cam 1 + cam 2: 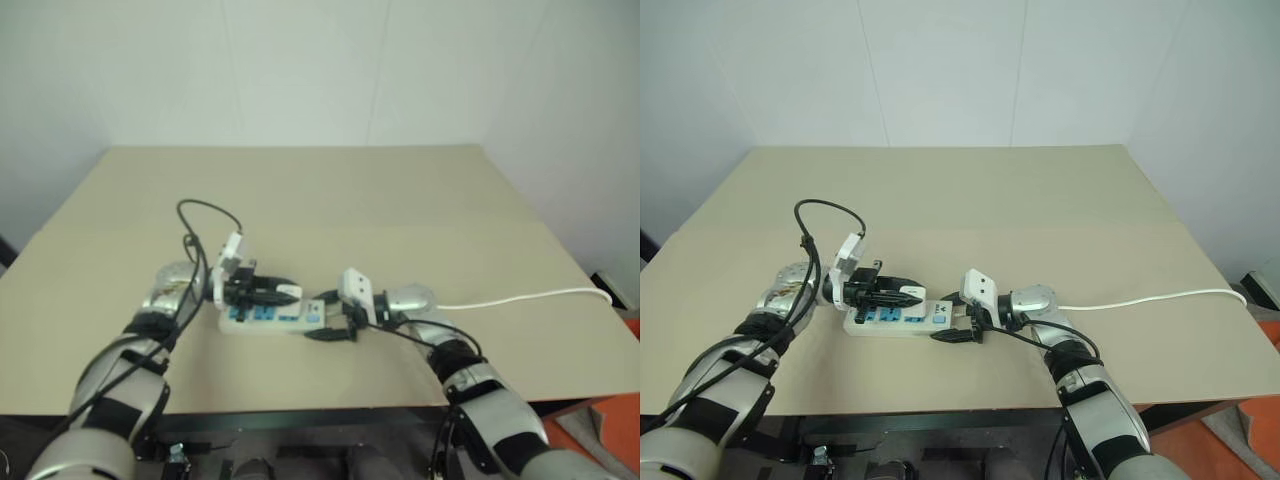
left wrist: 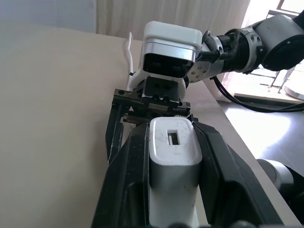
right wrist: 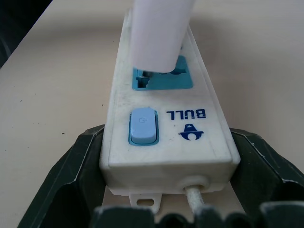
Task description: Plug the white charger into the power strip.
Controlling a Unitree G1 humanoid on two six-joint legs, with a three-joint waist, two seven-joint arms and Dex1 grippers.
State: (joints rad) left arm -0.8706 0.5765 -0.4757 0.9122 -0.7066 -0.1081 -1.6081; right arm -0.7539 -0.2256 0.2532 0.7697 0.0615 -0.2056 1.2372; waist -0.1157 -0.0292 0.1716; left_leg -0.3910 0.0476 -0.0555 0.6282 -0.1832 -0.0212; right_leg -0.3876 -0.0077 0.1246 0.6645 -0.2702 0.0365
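Observation:
The power strip (image 1: 262, 316) lies flat near the table's front edge, its blue sockets facing up. My right gripper (image 1: 952, 318) is part open around its cord end, one finger on each long side, beside the blue switch (image 3: 142, 126). My left gripper (image 1: 283, 292) reaches over the strip from the left and is shut on the white charger (image 2: 172, 142). The charger (image 3: 159, 33) stands tilted over the socket nearest the switch. Its lower end is at the socket face, and a prong shows at the opening.
The strip's thin white cord (image 1: 520, 298) runs right across the tan table (image 1: 350, 200) to its right edge. A black cable (image 1: 205, 215) loops above my left wrist. Bare tabletop lies behind the strip, and a white wall stands beyond it.

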